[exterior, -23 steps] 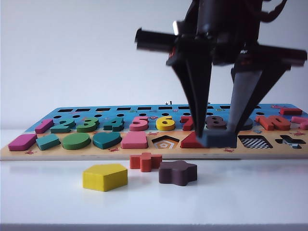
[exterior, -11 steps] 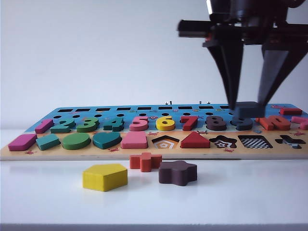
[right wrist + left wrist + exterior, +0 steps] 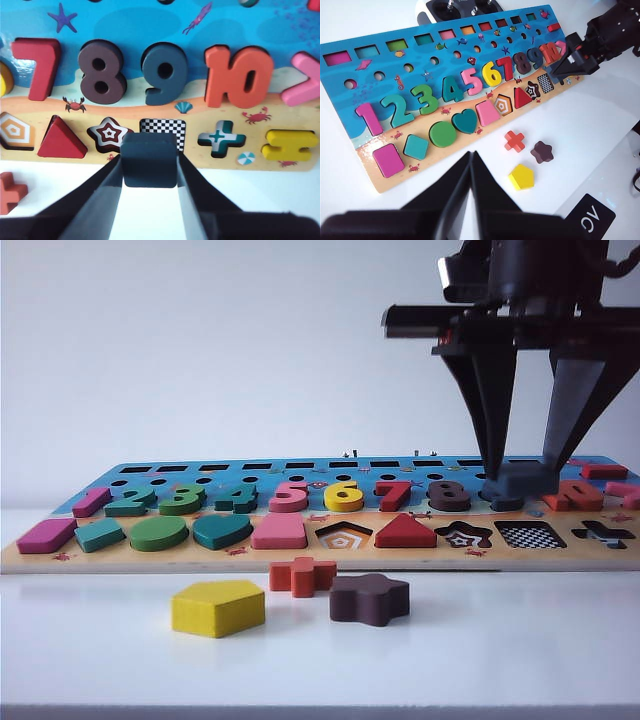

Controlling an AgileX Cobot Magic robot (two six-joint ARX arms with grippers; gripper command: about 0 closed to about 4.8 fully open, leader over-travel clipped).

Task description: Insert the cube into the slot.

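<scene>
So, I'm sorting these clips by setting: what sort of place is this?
Probably a lab-style tabletop test setup: a plain white table against a bare wall, a children's wooden shape-puzzle board, and two robot arms. The right end effector holds the cube above it; the left end effector hangs shut.

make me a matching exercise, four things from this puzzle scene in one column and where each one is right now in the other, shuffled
Things:
1. cube
2. slot
3. yellow pentagon block
4. left claw

Places or states:
A. on the white table in front of the board
B. shut, empty, hovering away from the board
C. held in the right claw above the board
D. empty, between the star recess and the cross recess

Pairs: 1-C, 2-D, 3-A, 4-B
</scene>
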